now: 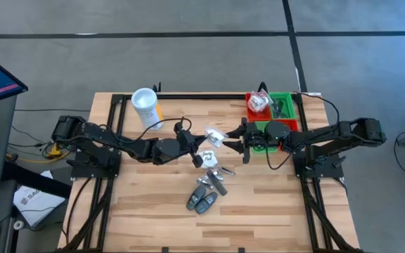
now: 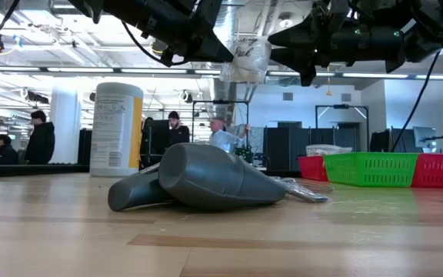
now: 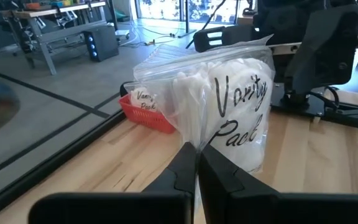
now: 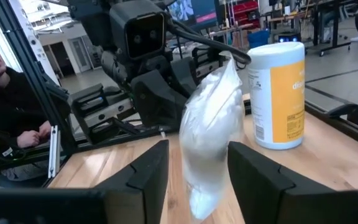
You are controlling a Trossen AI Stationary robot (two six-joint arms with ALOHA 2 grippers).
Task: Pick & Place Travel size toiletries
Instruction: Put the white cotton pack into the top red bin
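Hung in mid-air above the table, clear-wrapped white packet (image 3: 229, 106) lettered "Vanity Pack"; lay clustered on the wood, dark grey tubes (image 1: 204, 197); another packet (image 1: 259, 102) in red bin.
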